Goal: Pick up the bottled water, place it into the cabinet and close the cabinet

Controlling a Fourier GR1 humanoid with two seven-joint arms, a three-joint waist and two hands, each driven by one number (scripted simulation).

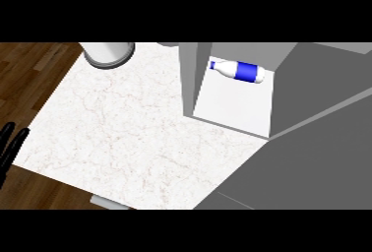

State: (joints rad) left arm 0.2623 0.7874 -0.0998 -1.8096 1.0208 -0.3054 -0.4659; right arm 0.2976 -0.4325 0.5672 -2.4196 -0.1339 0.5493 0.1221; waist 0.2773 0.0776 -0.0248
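Starting at the far left edge with the left robot hand: released, dark fingers straight and pointing up, grasping nothing, resting just beside the left corner of the table, with wooden floor behind. No sign of the right robot hand anywhere in the view.

Moving rightward from that hand across the marbled table top, then up and away to a white round container at the far edge, well apart from the fingers.

Further right again, well apart from the hand: the cabinet, grey-walled and white-floored, standing open toward the view. Lying on its side at the back of that white floor, the bottled water, neck end toward the hand's side, blue-banded body away from it, touched by no hand.

Farthest from the hand, a broad grey panel, probably the cabinet's door swung wide, though hard to confirm from this angle.

Judging progress: picking up and placing apparently done, given the bottle inside the cabinet and free of any grasp. Left to do, by the look of it: only closing the cabinet. Likely calls for a hand brought across to that grey panel to swing it shut. Hard to say which one, with only the left showing and far off.
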